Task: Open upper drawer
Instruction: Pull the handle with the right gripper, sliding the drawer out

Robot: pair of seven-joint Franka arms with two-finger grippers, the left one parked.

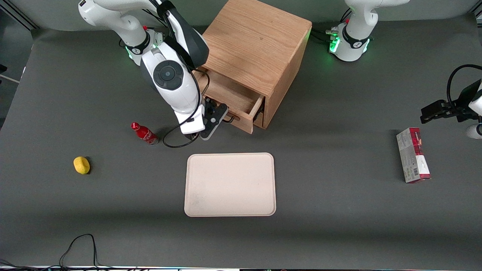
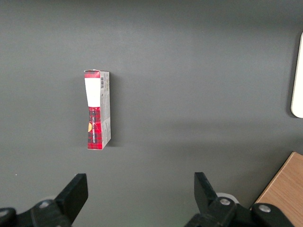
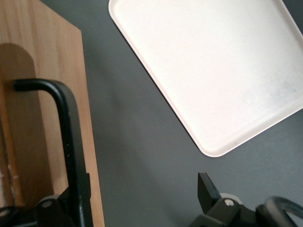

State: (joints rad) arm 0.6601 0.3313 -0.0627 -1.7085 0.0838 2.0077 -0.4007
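The upper drawer stood partly pulled out of the cabinet. The gripper sat at its black handle with fingers spread apart, one just beside the bar. The pull looked only partly done; next called for pulling the drawer further out.

Right arm bent low; end effector fingers spread apart.

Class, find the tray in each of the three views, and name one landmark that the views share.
Front view: the tray lies nearer the camera than the cabinet.
Left wrist view: only its rim shows.
Right wrist view: tray near the gripper at the drawer handle.
Shared landmark: the cabinet.
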